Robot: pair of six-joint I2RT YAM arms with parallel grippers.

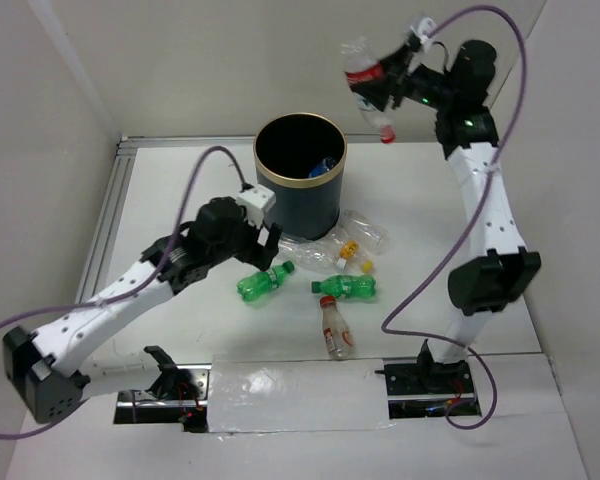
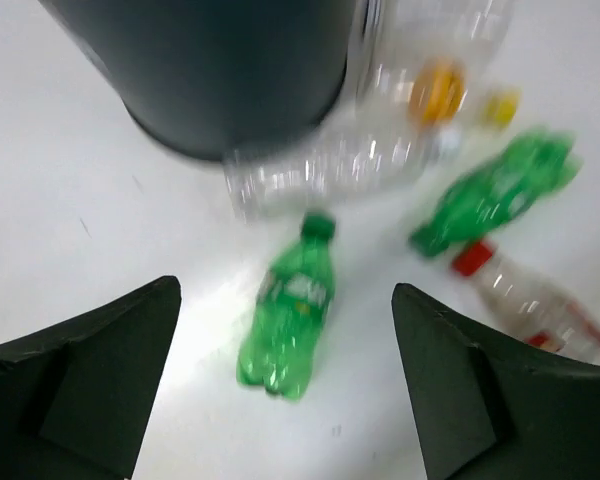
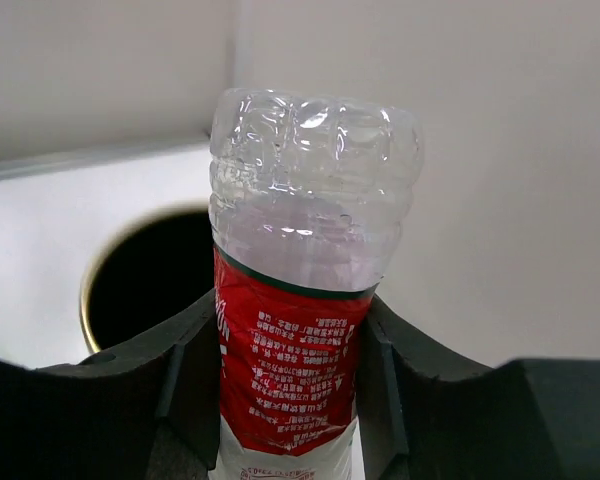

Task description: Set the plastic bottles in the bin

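R arm reaches high and back, R gripper (image 3: pixel 290 372) clamped on a clear red-label bottle (image 3: pixel 310 200), held in the air, cap end down, off to the right of the bin (image 1: pixel 300 195). L arm stretches low over the table (image 1: pixel 180 180). L gripper (image 2: pixel 285 385) has jaws wide apart, hovering over a green bottle (image 2: pixel 288 315) lying near the bin's base. A 2nd green bottle (image 1: pixel 348 288), a red-cap bottle (image 1: pixel 335 328) and a yellow-cap bottle (image 1: pixel 346 250) lie close by. Inside the bin is a blue item (image 1: pixel 327 165), poss. a bottle.

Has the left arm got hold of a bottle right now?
No, its jaws stand wide open and empty, and the nearest green bottle lies loose on the table below them.
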